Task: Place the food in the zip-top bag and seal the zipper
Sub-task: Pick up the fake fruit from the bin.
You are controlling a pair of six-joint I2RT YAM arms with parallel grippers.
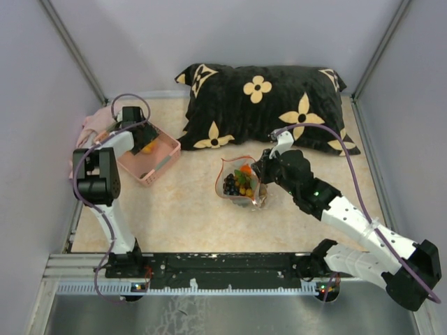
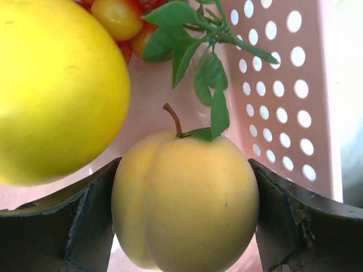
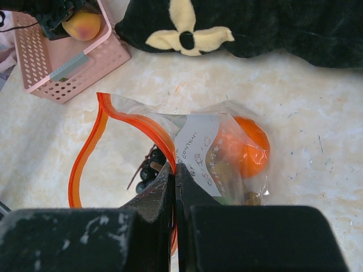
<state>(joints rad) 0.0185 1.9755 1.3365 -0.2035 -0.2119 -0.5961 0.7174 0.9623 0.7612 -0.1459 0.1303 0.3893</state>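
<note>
Between the jaws of the left gripper, the peach-coloured fruit has a smooth, satin plastic skin. The finger pads are dark, matt and rubber-like. Just beyond these jaws, the yellow ball is smooth, semi-gloss plastic, the leaves are matt green, and the pink basket is smooth, perforated moulded plastic. The right gripper is black, matt and scuffed white. At its jaws, the zip-top bag is clear, glossy, wrinkled film; the zipper is an opaque orange plastic strip; the label looks like white matt paper. Beyond these jaws, the pillow is black plush cloth and the table is matt and mottled.
</note>
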